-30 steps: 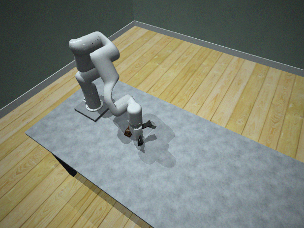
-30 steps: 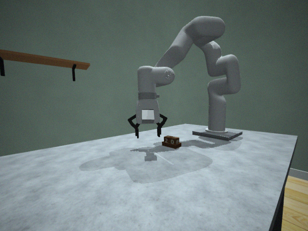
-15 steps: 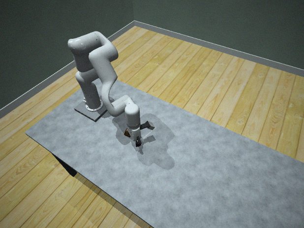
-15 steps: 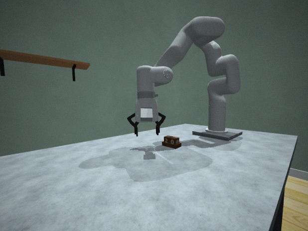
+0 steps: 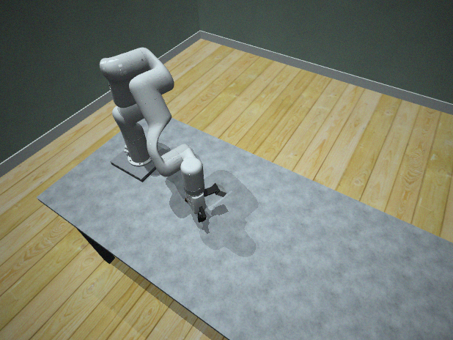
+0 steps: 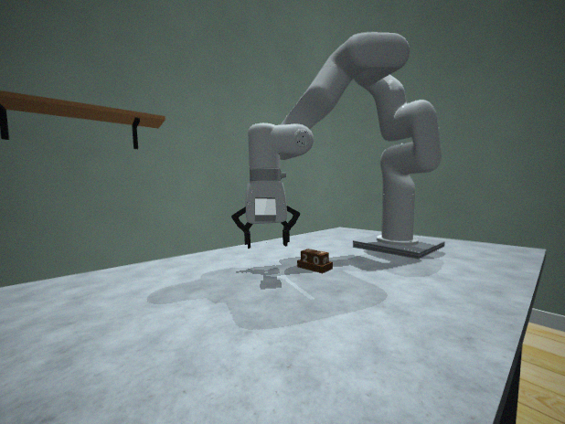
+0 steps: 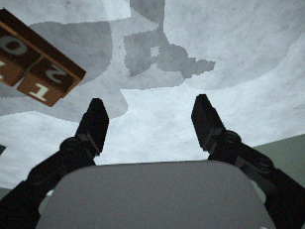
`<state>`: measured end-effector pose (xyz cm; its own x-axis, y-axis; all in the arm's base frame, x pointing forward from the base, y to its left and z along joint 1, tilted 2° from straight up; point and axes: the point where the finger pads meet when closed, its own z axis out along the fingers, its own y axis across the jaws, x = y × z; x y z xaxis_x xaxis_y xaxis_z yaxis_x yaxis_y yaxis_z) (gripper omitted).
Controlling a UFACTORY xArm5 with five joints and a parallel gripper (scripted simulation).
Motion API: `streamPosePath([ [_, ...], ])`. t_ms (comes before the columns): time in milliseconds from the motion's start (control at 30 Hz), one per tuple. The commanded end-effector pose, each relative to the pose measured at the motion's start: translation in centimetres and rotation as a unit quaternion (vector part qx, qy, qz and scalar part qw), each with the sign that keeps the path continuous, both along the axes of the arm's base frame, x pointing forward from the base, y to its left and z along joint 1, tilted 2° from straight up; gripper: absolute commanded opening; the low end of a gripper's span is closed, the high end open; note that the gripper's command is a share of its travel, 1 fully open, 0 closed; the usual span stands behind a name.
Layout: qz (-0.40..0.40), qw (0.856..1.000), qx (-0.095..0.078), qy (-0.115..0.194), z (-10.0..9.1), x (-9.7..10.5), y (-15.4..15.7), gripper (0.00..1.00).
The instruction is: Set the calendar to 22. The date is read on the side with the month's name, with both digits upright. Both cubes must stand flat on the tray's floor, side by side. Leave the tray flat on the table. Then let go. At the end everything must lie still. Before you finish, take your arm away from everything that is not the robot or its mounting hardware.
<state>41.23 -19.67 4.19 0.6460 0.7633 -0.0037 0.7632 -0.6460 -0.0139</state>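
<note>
We hold our gripper (image 6: 267,239) spread wide and empty above the grey table (image 6: 137,365), fingers pointing down, because nothing has been picked yet. The calendar tray (image 6: 314,264) sits flat on the table just beside us, toward the arm's base, its two cubes (image 6: 314,257) side by side showing 2 and 0. We judge that the 0 cube (image 7: 15,51) needs turning.

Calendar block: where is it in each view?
Top: not visible, hidden behind the wrist.
Exterior: calendar sits centre frame on the table, right of the open gripper.
Wrist: upper left corner.
Shared landmark: the gripper's jaws.
</note>
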Motion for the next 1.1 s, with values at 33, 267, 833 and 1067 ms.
streamPosePath([
  [33, 0.0, 1.0, -0.001, -0.002, 0.1, 0.1, -0.1, 1.0],
  [267, 0.0, 1.0, -0.001, -0.001, -1.3, 0.1, -0.1, 1.0],
  [833, 0.0, 1.0, -0.001, -0.002, -2.7, 0.1, 0.0, 1.0],
  [1067, 0.0, 1.0, -0.001, -0.002, -2.7, 0.1, 0.0, 1.0],
])
